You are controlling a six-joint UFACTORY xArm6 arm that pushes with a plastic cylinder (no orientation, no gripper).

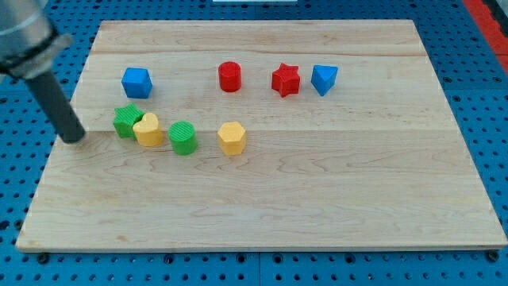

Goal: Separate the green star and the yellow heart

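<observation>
The green star (125, 120) sits at the board's left, touching the yellow heart (148, 129) on its right. My tip (75, 138) rests on the board to the left of the green star, a short gap away, touching no block. The rod slants up to the view's top left corner.
A green cylinder (183, 137) stands just right of the yellow heart, and a yellow hexagon (232, 137) further right. Toward the top are a blue cube (136, 82), a red cylinder (229, 76), a red star (286, 79) and a blue triangle (323, 79). The wooden board (317, 191) lies on a blue perforated table.
</observation>
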